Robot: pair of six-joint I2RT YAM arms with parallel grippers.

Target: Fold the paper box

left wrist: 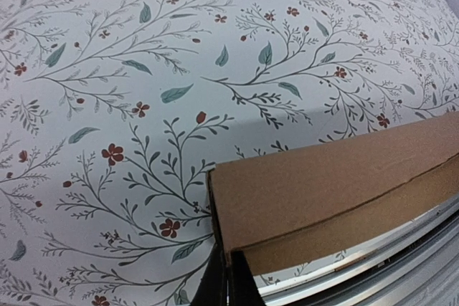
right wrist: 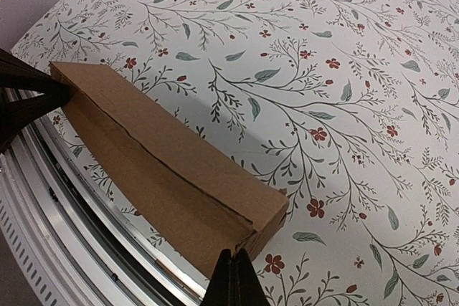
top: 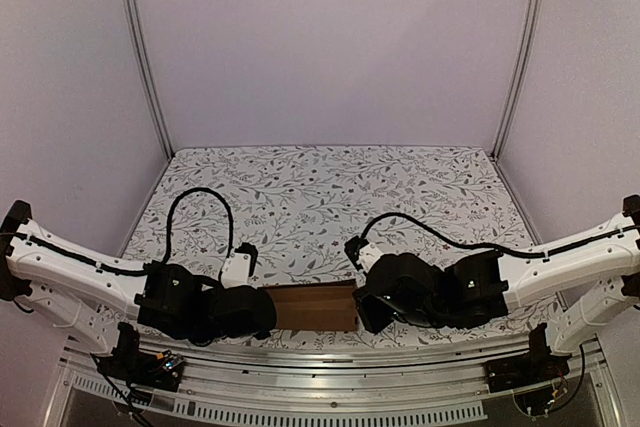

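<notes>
Table (top: 320, 187), floral cloth. Paper box (top: 315, 307), a closed oblong carton, lies flat between the two grippers, one end at each. Left gripper (left wrist: 228, 281): jaws pressed together, tips at the box's near corner. Right gripper (right wrist: 233, 277): likewise closed, tips against the opposite end.

There is one paper box (top: 315, 307), at six o'clock on the one table (top: 320, 187). There are two arms, the left arm (top: 80, 272) at eight o'clock and the right arm (top: 560, 262) at four o'clock. They carry two grippers, the left gripper (left wrist: 228, 281) and the right gripper (right wrist: 233, 281). Two black cables loop up, the left cable (top: 200, 192) and the right cable (top: 430, 225). Two metal uprights stand at the back, the left upright (top: 145, 57) at eleven o'clock and the right upright (top: 522, 57) at one.
</notes>
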